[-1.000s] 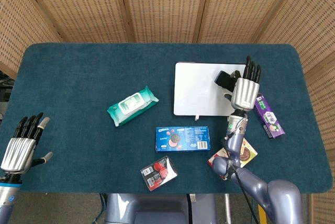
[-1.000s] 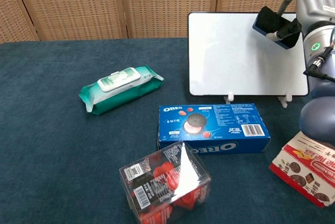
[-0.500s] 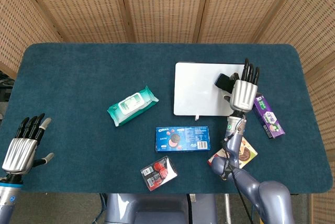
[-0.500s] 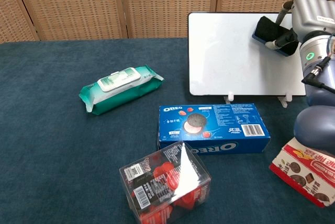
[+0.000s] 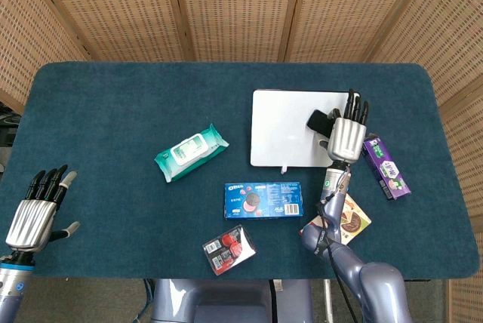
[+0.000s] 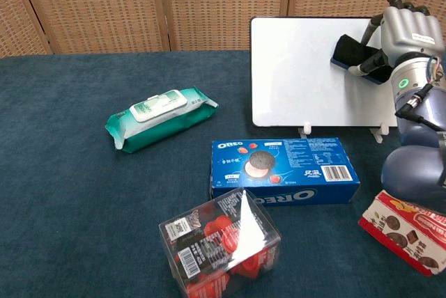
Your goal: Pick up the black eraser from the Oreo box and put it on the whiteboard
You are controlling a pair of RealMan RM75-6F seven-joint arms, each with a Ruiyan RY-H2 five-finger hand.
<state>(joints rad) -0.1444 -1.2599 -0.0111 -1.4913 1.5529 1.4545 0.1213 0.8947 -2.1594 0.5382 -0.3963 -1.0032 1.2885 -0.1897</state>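
While the right hand (image 5: pixel 345 136) holds the black eraser (image 6: pixel 352 53) clamped between thumb and fingers, the eraser sticks out to the hand's left, over the right part of the whiteboard (image 5: pixel 287 139); whether it touches the board I cannot tell. The hand shows no sign of letting go yet. The left hand (image 5: pixel 34 219), fingers apart and empty, hangs far off at the worktop's (image 5: pixel 113 112) opposite edge.

The blue cookie box (image 6: pixel 284 170) shows the word "OREO" two times: small white letters in its top left corner, and bigger letters, upside down, on the front side. The other packages have print too small to read.
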